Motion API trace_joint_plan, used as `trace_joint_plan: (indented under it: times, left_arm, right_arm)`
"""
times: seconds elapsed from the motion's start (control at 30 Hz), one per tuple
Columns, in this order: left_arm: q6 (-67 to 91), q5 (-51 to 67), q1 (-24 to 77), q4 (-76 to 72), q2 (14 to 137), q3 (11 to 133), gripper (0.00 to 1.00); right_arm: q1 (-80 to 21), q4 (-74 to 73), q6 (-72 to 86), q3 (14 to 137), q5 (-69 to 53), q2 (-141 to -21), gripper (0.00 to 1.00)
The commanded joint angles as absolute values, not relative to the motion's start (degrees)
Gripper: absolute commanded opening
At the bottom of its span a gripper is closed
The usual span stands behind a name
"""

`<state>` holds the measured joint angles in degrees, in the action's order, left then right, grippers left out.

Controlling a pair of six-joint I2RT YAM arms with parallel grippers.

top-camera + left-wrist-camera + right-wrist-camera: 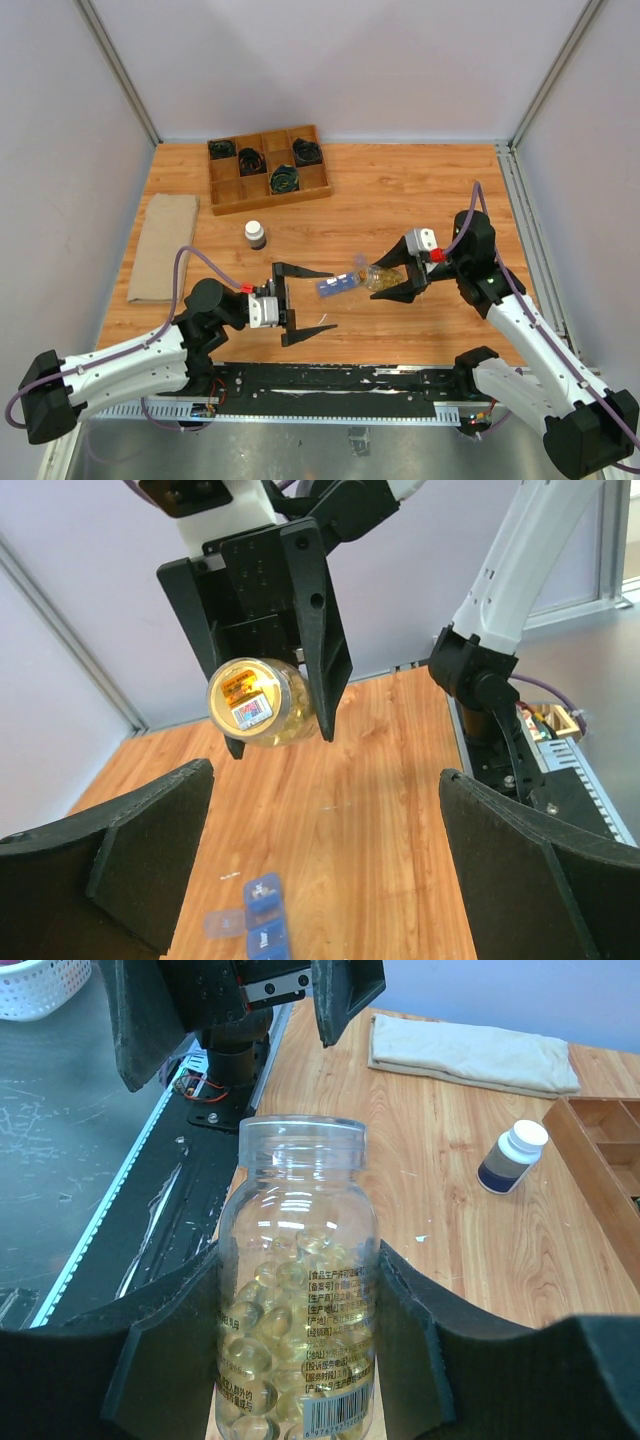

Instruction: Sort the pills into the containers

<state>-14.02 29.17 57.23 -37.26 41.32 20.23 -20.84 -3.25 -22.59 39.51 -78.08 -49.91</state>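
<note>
Squarely within right gripper [383,281], pill vial [295,1260]

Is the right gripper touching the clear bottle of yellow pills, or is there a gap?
Touching. The right wrist view shows the clear bottle clamped between the fingers of the right gripper.

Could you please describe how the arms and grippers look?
The left arm and right arm have white shells with black joints, each trailing a purple cable. The left gripper and right gripper each have a white block, a red tab and two flat black tapering fingers.
</note>
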Motion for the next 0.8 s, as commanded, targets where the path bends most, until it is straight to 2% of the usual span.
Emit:
trace_joint_plan:
  times: [0.0, 0.23, 0.5, 0.77]
  left_arm:
    - [-20.1, 31.7, 57.4, -38.0, 42.1, 21.4, 0.99]
    - [-29.7, 32.2, 57.4, -29.7, 48.1, 28.1, 0.98]
    - [-28.8, 32.3, 57.0, -30.7, 53.3, 32.5, 0.87]
    - [-24.9, 38.1, 53.1, -30.4, 56.3, 35.7, 0.80]
  right_arm:
    - [-20.2, -3.4, -23.8, 41.2, -80.2, -50.6, 0.01]
    - [-20.2, -3.6, -24.8, 40.9, -80.6, -50.3, 0.01]
    - [-20.5, -4.7, -26.0, 41.1, -80.7, -49.8, 0.00]
    - [-20.5, -4.9, -26.0, 41.0, -80.7, -49.8, 0.00]
